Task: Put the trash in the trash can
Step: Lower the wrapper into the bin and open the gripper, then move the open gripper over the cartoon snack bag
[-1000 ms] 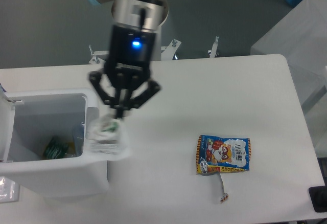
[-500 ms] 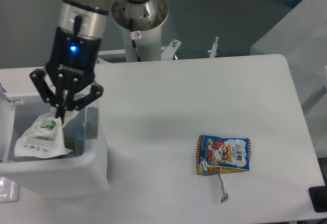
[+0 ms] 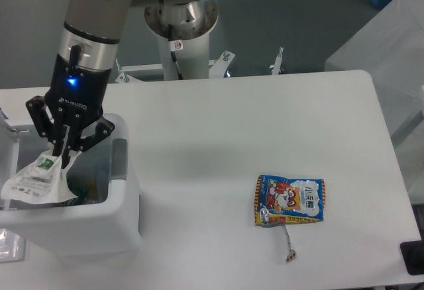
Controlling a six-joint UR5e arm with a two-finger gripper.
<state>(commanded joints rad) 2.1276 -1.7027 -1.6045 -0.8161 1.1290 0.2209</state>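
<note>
Silver arm with pale blue joint caps

Black claw (image 3: 58, 158) with linked black fingers hangs from a black wrist body with a lit blue dot, below a brushed silver cylinder.

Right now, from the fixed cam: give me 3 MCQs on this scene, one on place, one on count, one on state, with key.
1. Where does the snack packet lie?
A. on the table, right of the trash can
B. inside the trash can
C. in the gripper

2. How many pieces of trash lie on the table outside the trash can?
A. none
B. two
C. four

3. What is the state of the gripper?
A. open over the table
B. shut on the plastic pouch, over the can's opening
C. shut on the stick

Key:
1 A, the packet lies flat on the white tabletop.
2 B, only the packet and the thin stick below it.
3 B, its fingers pinch the pouch's top while the pouch hangs in the can's opening.
</note>
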